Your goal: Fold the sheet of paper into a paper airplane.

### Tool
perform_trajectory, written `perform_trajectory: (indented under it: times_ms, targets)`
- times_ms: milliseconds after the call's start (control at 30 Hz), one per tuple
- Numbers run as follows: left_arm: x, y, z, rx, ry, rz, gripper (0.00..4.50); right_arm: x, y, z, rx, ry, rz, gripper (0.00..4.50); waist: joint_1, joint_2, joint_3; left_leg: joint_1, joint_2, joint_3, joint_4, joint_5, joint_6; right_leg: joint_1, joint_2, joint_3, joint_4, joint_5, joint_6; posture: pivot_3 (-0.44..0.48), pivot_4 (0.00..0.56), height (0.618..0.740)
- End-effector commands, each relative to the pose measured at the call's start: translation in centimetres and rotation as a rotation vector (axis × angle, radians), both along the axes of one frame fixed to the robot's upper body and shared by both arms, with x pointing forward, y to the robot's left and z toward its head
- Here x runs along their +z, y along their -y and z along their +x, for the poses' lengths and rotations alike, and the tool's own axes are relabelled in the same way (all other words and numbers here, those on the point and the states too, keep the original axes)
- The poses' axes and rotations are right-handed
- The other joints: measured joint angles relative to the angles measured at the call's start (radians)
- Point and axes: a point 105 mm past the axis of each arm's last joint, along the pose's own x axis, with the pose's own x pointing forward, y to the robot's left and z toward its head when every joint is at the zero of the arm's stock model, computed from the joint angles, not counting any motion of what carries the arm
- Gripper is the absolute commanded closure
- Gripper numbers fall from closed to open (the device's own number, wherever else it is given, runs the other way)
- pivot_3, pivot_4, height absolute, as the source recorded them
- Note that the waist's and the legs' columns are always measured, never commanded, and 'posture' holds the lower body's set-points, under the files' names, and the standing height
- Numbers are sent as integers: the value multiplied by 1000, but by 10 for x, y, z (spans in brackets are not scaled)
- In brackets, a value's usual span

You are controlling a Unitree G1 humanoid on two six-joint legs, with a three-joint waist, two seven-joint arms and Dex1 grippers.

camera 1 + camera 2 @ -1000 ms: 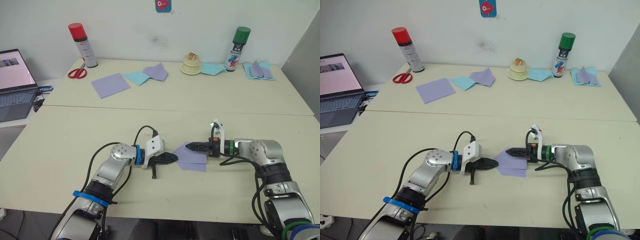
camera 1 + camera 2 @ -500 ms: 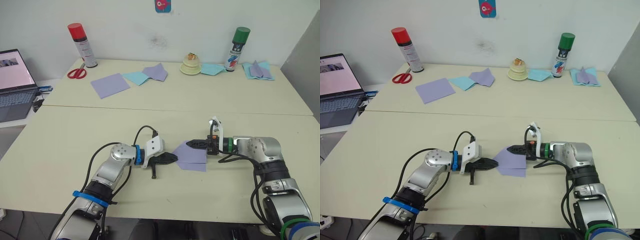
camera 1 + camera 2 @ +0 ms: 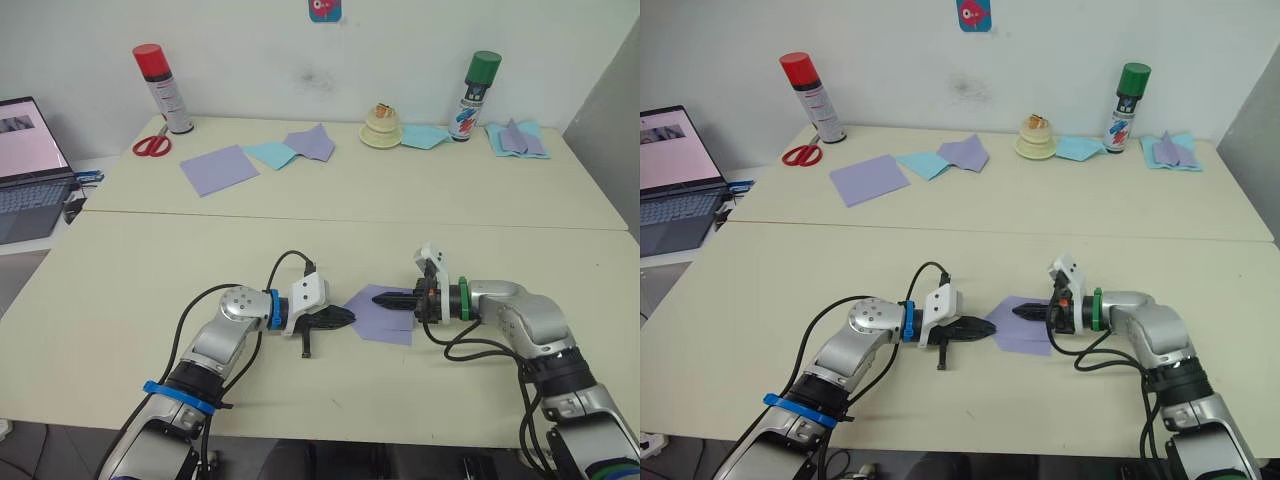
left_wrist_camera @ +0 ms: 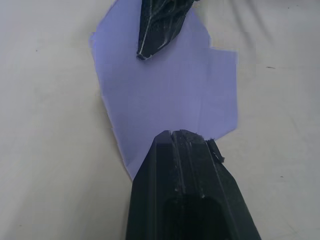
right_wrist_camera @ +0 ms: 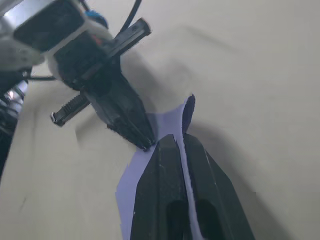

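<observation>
The sheet of paper [image 3: 388, 320] is a lavender, partly folded shape with a point toward my left arm, lying on the near table. My left gripper [image 3: 350, 319] is shut, and its tip [image 4: 180, 135] rests on the paper's pointed end. My right gripper [image 3: 378, 298] reaches in from the opposite side and is shut. A thin raised layer of the paper [image 5: 188, 107] runs up between its fingers [image 5: 160, 165]. The two gripper tips stand a short way apart over the paper [image 4: 165, 95].
On the far table lie a flat lavender sheet [image 3: 218, 169], light-blue and lavender folded pieces [image 3: 295, 150], scissors [image 3: 152, 146], a red spray can [image 3: 152, 85], a cream roll [image 3: 381, 128], a green spray can [image 3: 472, 95] and more papers [image 3: 515, 140]. A laptop [image 3: 25, 160] stands at the left.
My right gripper has shut on a layer of the paper, and has risen slightly. The left arm has stayed put.
</observation>
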Motion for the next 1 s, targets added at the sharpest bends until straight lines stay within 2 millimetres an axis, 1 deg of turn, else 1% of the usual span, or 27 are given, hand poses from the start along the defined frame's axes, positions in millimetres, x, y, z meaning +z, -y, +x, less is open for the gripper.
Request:
perform_trajectory:
  times_ms: [33, 100, 233, 300, 400, 600, 767, 867, 1000]
  targets:
    - [-31, -10, -10, 11, -87, 104, 4500, 3, -8, -10, 113, 210, -58, 4466, 0, 0, 0, 0, 0, 0, 0, 0, -1, 0, 0, 0, 0, 0, 0, 0, 150, 717]
    - [-32, -10, -10, 13, -89, 105, 4500, 1, -8, -11, 118, 269, -68, 4466, 0, 0, 0, 0, 0, 0, 0, 1, -1, 0, 0, 0, 0, 0, 0, 0, 150, 717]
    - [-34, -11, -11, 16, -94, 109, 4500, -5, -5, -10, 90, 315, -76, 4466, 0, 0, 0, 0, 0, 0, 0, 1, -1, 0, 0, 0, 0, 0, 0, 0, 150, 717]
    - [-35, -11, -11, 16, -97, 110, 4500, -5, -3, -7, 81, 385, -99, 4466, 0, 0, 0, 1, 0, 0, 0, 1, -2, 1, 0, 0, 0, 0, 0, 0, 150, 717]
    - [-35, -11, -12, 16, -100, 111, 4500, -3, -4, -10, 122, 513, -134, 4466, 0, 0, 0, 1, 0, 0, 0, 1, -2, 1, 0, 0, 0, 0, 0, 0, 150, 717]
    - [-37, -12, -14, 22, -108, 109, 4500, -6, -6, -21, 251, 740, -213, 4466, 0, 0, 0, 1, 0, 0, 0, 1, -2, 1, 0, 0, 0, 0, 0, 0, 150, 717]
    - [-37, -12, -14, 33, -126, 102, 4500, -19, -7, -29, 355, 896, -299, 4466, 0, 0, 0, 2, 0, 1, 0, 1, -2, 1, 0, 0, 0, 0, 0, 0, 150, 717]
    - [-37, -13, -14, 33, -128, 102, 4500, -24, -8, -30, 382, 934, -316, 4466, 0, 0, 0, 3, 0, 1, 0, 1, -2, 2, 0, 0, 0, 0, 0, 0, 150, 717]
    - [-37, -17, -16, 22, -130, 115, 4500, -38, -5, -30, 408, 950, -362, 4466, 0, 0, 0, 6, 0, 2, 0, 1, -2, 4, 1, 1, 0, 0, 0, 0, 150, 717]
